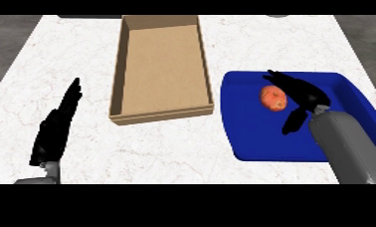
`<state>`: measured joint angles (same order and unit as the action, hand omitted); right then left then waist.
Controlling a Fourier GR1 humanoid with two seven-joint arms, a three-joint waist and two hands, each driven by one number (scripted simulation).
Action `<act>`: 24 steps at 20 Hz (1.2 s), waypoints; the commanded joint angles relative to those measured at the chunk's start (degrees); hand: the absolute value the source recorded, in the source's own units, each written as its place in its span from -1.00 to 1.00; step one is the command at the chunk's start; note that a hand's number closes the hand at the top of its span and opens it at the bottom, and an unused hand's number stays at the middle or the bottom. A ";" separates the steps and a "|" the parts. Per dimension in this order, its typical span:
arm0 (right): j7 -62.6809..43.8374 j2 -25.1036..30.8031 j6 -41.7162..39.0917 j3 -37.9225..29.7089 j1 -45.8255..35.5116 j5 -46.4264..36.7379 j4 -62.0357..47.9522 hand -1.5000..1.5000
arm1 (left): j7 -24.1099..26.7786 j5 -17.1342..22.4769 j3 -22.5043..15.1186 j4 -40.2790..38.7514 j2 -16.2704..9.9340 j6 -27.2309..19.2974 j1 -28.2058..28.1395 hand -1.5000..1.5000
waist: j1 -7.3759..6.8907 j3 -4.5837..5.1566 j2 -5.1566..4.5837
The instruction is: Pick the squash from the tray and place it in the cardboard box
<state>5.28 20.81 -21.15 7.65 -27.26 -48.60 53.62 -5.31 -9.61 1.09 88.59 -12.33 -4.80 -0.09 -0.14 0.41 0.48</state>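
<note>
From the head view, looking down on the white desk (183,146), a blue tray (257,146) sits on the right side. A small orange squash (273,98) lies in the tray, near the middle of its top half. A long cardboard box (161,61) sits just to the left of the tray, with its open top facing up. Nothing shows inside it.

The right hand (301,94) is over the tray, right beside the squash. Its fingers reach past the squash on the far side and its thumb points down toward the near edge. The hand looks spread out, not wrapped around the squash. It may be touching the squash on its right side, but I can't tell for sure.

The left hand (55,129) rests at the left side of the desk, flat and straight, well away from the box.

I think the squash is small, light and hard, with smooth round skin. It could roll or slip away if pushed from one side. The best place to hold it is around its fat middle, with fingers on one side and the thumb on the other.
</note>
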 commanded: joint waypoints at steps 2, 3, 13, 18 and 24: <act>2.96 -1.84 1.81 -1.35 0.54 -0.24 -5.41 1.00 | -2.22 0.67 0.64 2.97 -0.46 1.88 -0.71 0.00 | -0.33 -0.44 -0.54; 2.87 -1.47 1.28 -0.63 2.92 -0.42 -3.65 1.00 | 2.01 -0.54 -0.01 0.39 0.85 0.43 -1.37 0.00 | -0.11 -0.42 -0.52; 7.24 -2.20 19.06 -3.03 -2.35 -7.17 -8.74 1.00 | 1.11 -1.73 -0.44 -0.54 2.51 0.99 -0.54 0.00 | -0.30 -0.44 -0.61; -28.73 -12.83 23.45 -3.70 4.94 -12.57 2.37 1.00 | -0.27 -0.29 2.71 0.61 0.07 0.94 -2.33 0.00 | 2.70 -0.08 0.90; -51.34 -20.54 30.05 5.11 10.52 -23.05 13.44 1.00 | -0.09 -0.05 2.58 0.15 -0.11 1.74 -2.44 0.00 | 2.30 -0.14 0.81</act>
<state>-31.93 4.52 6.01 7.95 -20.33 -66.37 62.00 -5.31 -9.96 3.57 88.94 -12.18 -3.66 -2.31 2.36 0.78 1.83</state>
